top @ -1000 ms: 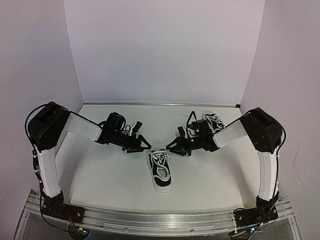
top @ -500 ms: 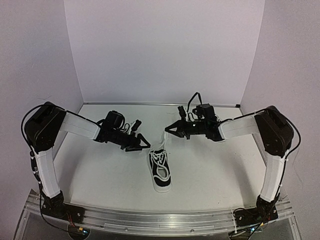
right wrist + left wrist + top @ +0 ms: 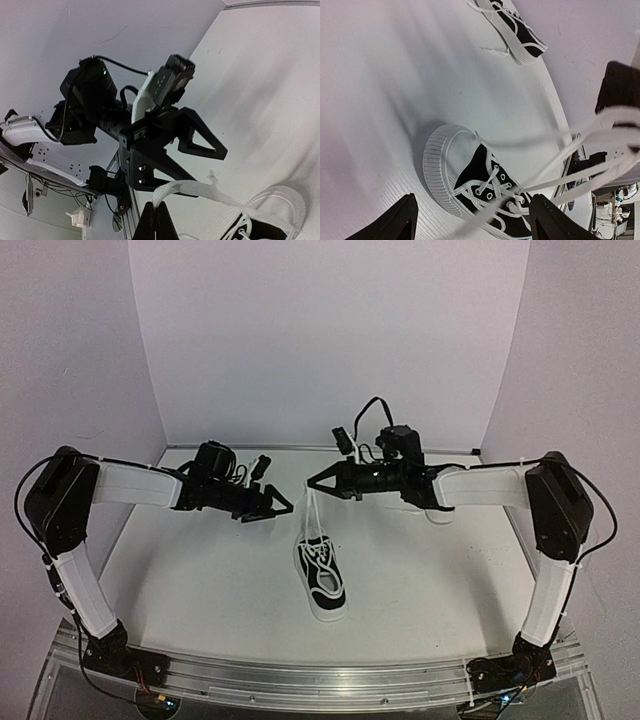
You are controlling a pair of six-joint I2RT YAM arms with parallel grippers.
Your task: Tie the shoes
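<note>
Right gripper [image 3: 313,484] is pinched tight on a lace [image 3: 312,515] and holds it high above the shoe [image 3: 322,580], so the lace runs up taut from the eyelets. I'd say that is to draw out the slack and put the strand where the other arm can reach it. The shoe sits mid-table [image 3: 200,580], sole down, toe pointing far, heel toward the arm bases. Left gripper [image 3: 275,507] hovers just left of the raised lace, jaws wide with nothing between them, tips aimed at it, which looks like a line-up for taking the second strand or crossing over. From the left wrist, more than one white strand sweeps up and away from the shoe, blurred, so which end is which I can't tell. The other shoe [image 3: 512,27] lies well apart at the far right, laces loose, mostly hidden under the right arm from above. No knot on either shoe yet, so this is an early step. No brand, label or writing reads anywhere.
</note>
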